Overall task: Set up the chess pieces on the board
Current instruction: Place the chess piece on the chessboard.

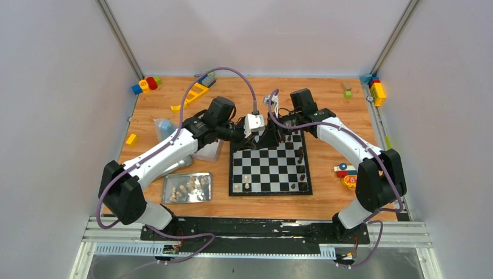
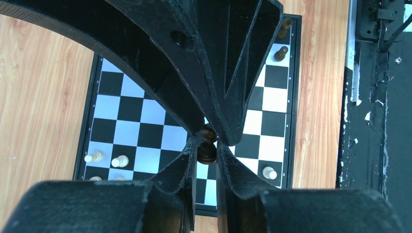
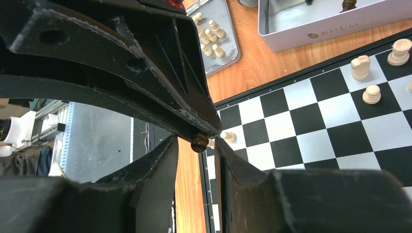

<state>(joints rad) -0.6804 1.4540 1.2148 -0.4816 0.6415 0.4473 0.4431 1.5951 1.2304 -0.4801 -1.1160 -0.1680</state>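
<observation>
Fingers of your left gripper (image 2: 206,148) clamp a dark brown chess piece (image 2: 207,154) over the chessboard (image 2: 131,109); fingers of your right gripper (image 3: 197,145) flank its head, slightly apart.

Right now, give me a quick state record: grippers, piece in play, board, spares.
left gripper: shut on a dark chess piece
right gripper: open, jaws around the same piece, gaps visible
location: above the far edge of the chessboard
on board: a few cream pieces by the near edge, dark pieces along the right side
metal tray: left of the board, holds spare cream pieces
</observation>
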